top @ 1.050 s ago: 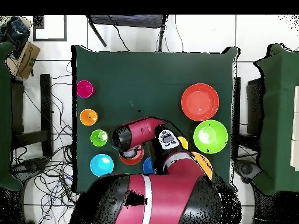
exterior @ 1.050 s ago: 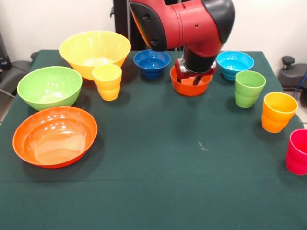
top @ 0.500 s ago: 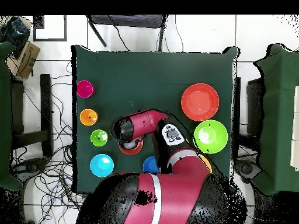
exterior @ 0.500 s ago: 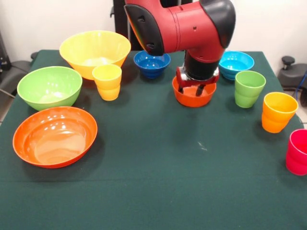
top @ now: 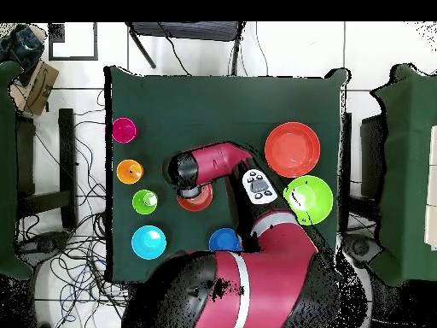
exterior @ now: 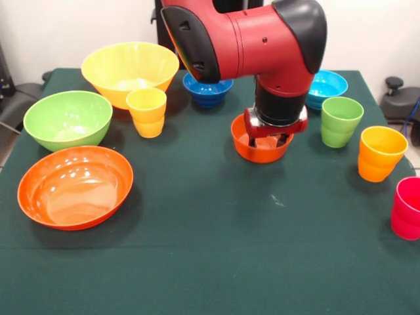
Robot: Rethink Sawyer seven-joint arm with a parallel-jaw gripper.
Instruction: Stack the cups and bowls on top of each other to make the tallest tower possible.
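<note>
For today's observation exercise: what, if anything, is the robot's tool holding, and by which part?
The tool reaches down into the small orange bowl, not gripping its rim. It is not clamped shut.

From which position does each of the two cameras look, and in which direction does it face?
Front view: sits across the table, facing the robot; the red arm comes down from above, its gripper in the small orange bowl.
Overhead view: sits above the table, looking straight down; the arm and the robot's body fill the bottom.
Shared: both show the arm, the small orange bowl, the large orange bowl and the green cup.
</note>
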